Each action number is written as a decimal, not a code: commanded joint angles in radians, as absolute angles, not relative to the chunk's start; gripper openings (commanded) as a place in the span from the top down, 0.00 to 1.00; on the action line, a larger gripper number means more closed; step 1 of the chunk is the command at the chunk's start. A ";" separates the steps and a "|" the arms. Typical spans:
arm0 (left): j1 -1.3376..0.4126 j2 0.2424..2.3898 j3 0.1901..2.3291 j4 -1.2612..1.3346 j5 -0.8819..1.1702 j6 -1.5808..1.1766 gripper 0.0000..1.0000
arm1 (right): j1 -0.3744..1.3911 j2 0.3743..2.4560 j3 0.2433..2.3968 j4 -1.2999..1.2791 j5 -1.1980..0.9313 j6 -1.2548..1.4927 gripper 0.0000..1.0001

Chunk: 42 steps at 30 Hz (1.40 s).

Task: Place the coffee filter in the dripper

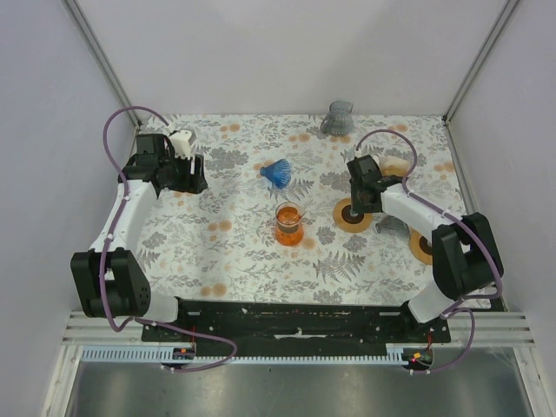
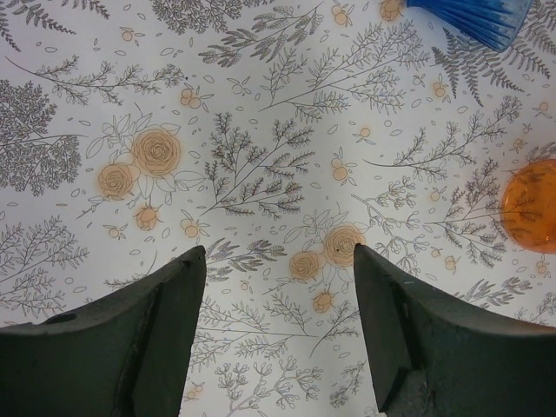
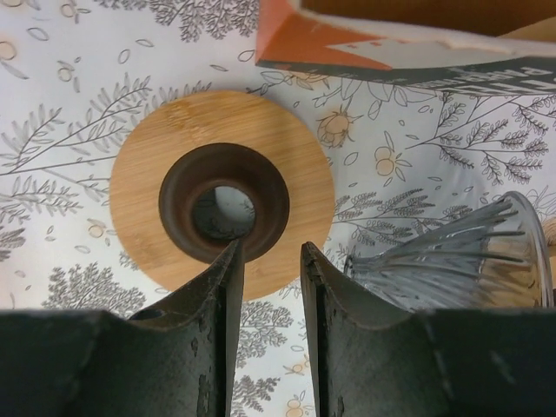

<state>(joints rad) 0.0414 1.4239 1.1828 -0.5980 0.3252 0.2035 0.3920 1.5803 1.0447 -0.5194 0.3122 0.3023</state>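
Hovering my right hand [image 3: 269,250] over the bamboo ring [image 3: 139,191], fingers a narrow slit apart, gripping nothing. No loose filter visible; I reckon they're in the open carton [image 3: 408,52] straight ahead, just past the ring. Clear dripper [image 3: 452,261] sits just right of it on the desk [image 3: 69,104]. Left hand [image 2: 278,256] wide open, empty, well apart, so right arm's nearer.

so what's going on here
Two robot arms work over a flowered table, and neither holds anything. The right tool, its fingers a little apart, hangs over a wooden ring with a dark collar, next to a clear dripper and a cardboard box. The left tool is wide open above bare cloth.
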 commanded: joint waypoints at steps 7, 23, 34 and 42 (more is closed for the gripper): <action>0.038 1.399 1.216 -0.606 0.348 0.221 0.26 | 0.347 1.690 1.040 -0.413 0.233 0.284 0.61; 0.037 1.396 1.275 -0.712 0.449 0.279 0.26 | 0.351 1.587 1.049 -0.451 0.112 0.245 1.00; -0.035 1.354 1.517 -0.833 0.926 0.080 0.07 | 0.581 1.194 1.167 -0.494 0.273 0.187 1.00; -0.369 1.385 1.548 -0.703 0.815 -0.182 0.06 | 0.781 1.232 1.272 -0.439 0.276 0.247 1.00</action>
<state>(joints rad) -0.2718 1.3689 1.5257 -0.7612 0.8055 0.0036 0.7345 1.1965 1.2003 -0.4812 0.2512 0.2138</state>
